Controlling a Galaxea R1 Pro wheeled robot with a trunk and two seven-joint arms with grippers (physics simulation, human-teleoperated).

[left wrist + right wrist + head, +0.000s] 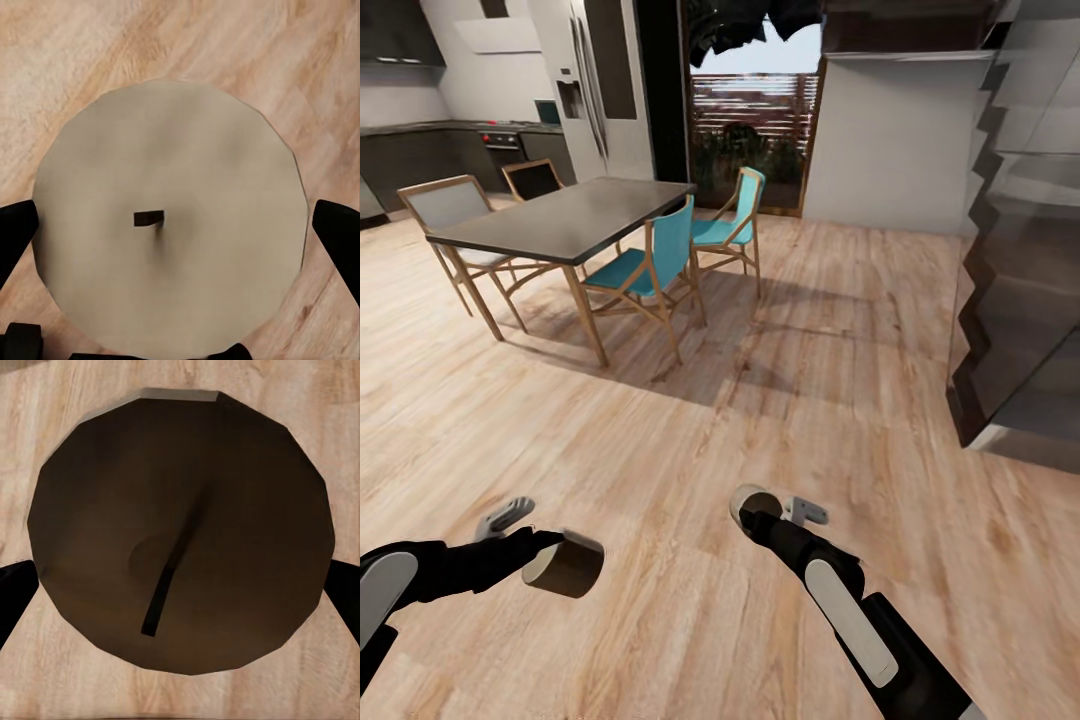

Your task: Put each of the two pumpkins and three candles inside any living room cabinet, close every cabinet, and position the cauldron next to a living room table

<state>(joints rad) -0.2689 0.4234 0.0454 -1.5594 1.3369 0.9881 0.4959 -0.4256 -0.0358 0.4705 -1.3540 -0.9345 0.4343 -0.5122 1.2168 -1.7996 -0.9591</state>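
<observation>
Over the wood floor [690,420], at 7 o'clock in the head view, the left gripper [560,560] squeezes a candle [567,565], pale top showing. At 6 o'clock, the right gripper [752,506] squeezes another candle [753,499]. A dining table [575,215] stands at 11 o'clock.

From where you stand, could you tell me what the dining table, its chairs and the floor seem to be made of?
The dining table looks like a matte dark grey top, possibly stone or laminate, on pale wooden legs. The teal chairs have light wood frames with smooth teal seats and backs, perhaps plastic or fabric. The floor reads as light wood planks: grain streaks and board seams show, with a low sheen.
</observation>
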